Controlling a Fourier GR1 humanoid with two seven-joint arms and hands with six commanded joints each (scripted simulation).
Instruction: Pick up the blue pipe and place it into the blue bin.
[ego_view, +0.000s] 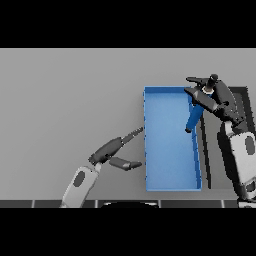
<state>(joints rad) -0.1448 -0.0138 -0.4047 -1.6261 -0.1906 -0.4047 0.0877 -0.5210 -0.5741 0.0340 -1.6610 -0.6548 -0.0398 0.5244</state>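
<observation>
Head view. The right hand (212, 97) stood at the upper right of the frame, its fingers (199, 80) curled round the upper end of the blue pipe (194, 118). The pipe hung tilted, its lower end pointing down and to the left over the right-hand wall of the blue bin (148, 145) (whether it touched the wall could not be told). The bin lay right of centre on the grey table (65, 100), long side running top to bottom. The left hand (107, 151) showed at the lower centre, just left of the bin, its fingers (132, 135) straight and spread from the thumb, holding nothing. A dark tray (248, 100) lay at the right edge, partly hidden behind the right arm.
</observation>
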